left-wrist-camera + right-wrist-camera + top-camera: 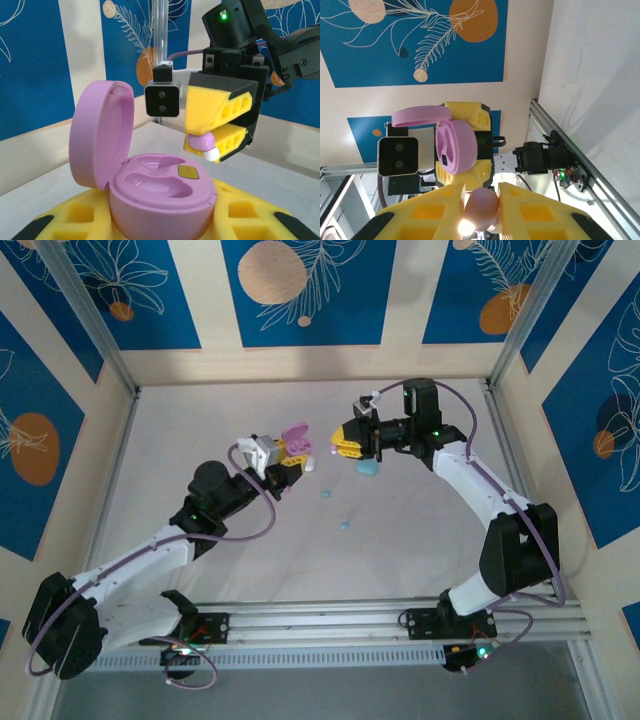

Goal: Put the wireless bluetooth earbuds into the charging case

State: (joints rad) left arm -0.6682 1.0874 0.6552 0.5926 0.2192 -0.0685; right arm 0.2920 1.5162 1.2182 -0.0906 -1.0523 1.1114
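Observation:
My left gripper (288,464) is shut on the base of a pink charging case (160,200), held above the table. Its lid (100,135) stands open and both moulded wells are bare. My right gripper (347,444) faces it from the right, shut on a pink earbud (204,142) with a white tip. The bud hangs just above and to the right of the case's rim without touching it. In the right wrist view the earbud (482,210) sits pinched between my yellow fingers (435,210), with the case (455,147) straight ahead.
A light blue case (368,469) lies on the white table below the right gripper. Two small light blue earbuds (326,494) (345,527) rest nearer the arm bases. Wooden walls with blue panels enclose the table on three sides.

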